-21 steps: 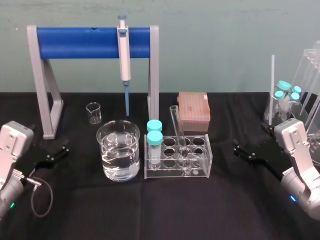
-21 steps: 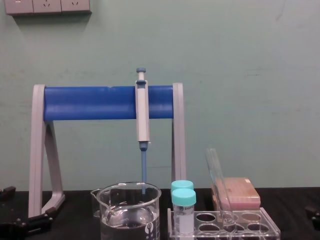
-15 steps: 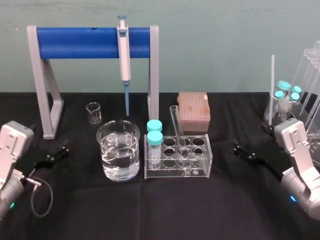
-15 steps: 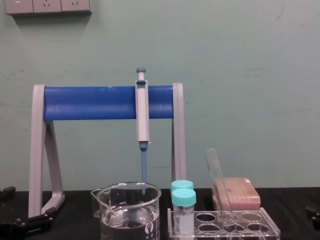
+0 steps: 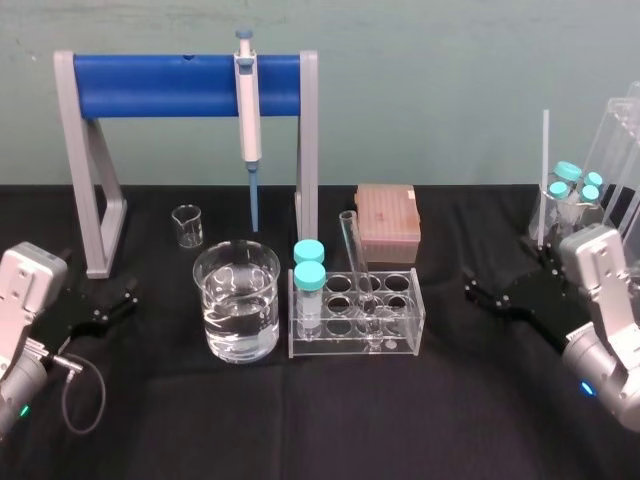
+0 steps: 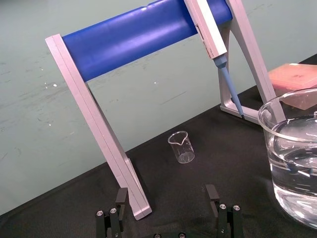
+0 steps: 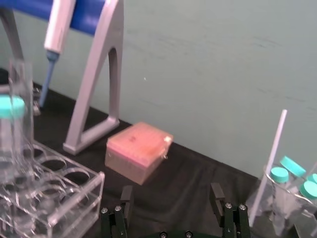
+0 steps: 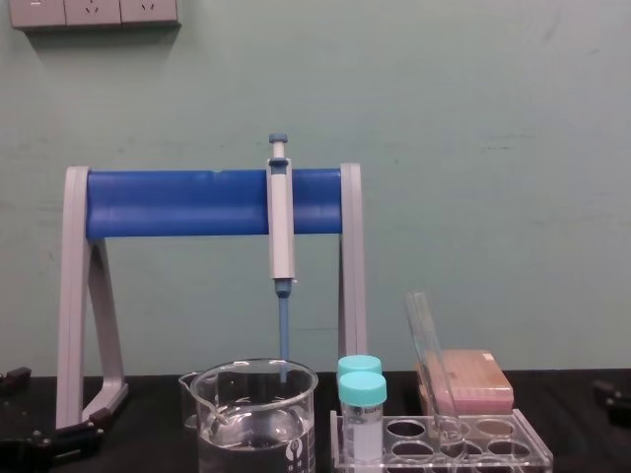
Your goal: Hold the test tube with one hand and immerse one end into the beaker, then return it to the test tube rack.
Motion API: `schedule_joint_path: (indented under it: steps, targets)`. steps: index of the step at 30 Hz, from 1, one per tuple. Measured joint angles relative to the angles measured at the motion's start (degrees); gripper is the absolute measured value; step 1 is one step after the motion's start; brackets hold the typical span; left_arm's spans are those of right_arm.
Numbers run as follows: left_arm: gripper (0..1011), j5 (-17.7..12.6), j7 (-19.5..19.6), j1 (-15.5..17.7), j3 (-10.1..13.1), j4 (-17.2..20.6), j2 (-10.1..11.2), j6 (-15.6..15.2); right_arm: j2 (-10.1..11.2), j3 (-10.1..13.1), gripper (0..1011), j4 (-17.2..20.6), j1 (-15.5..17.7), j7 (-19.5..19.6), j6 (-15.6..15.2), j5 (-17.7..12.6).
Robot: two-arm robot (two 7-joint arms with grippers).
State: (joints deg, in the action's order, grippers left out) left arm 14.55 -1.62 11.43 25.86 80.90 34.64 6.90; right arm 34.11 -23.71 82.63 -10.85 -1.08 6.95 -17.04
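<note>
Your right pincer (image 5: 473, 297) sits low above the black table (image 5: 320, 420), jaws spread with nothing between them. Bare cloth lies between its fingertips and the test tube rack (image 5: 400, 338), so the run toward the middle is open. The test tube (image 5: 354, 262) stands in one of the rack's middle holes, tilted, its open mouth leaning away from this pincer. Two teal-capped vials (image 5: 309, 270) fill the rack's end farthest from the right pincer. Just past them stands the beaker (image 5: 238, 300), part filled with clear liquid. Beyond the beaker is your left pincer (image 5: 127, 299), its jaws likewise spread and empty, with open cloth ahead of it. Behind the rack sits a pink box (image 5: 387, 222). Farther back, a blue-tipped pipette (image 5: 247, 110) hangs from a blue-barred stand (image 5: 180, 85) against a green wall (image 5: 450, 80).
</note>
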Motion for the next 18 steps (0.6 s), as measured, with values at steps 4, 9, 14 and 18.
schedule_joint_path:
  steps: [4,9,14,18]
  targets:
    - [1000,0.00,0.00,0.00,0.00,0.00,0.00,0.00,-0.55,1.31,1002,1.73,0.19,-2.22,-0.23,-2.50]
    - [1000,0.00,0.00,0.00,0.00,0.00,0.00,0.00,-1.68,2.05,1002,3.52,-0.49,-6.28,-0.38,-5.48]
    - [1000,0.00,0.00,0.00,0.00,0.00,0.00,0.00,-3.02,1.12,1002,4.05,-2.09,-10.75,-0.22,-6.35]
    - [1000,0.00,0.00,0.00,0.00,0.00,0.00,0.00,-3.82,0.32,1002,4.08,-3.10,-13.51,-0.25,-6.49]
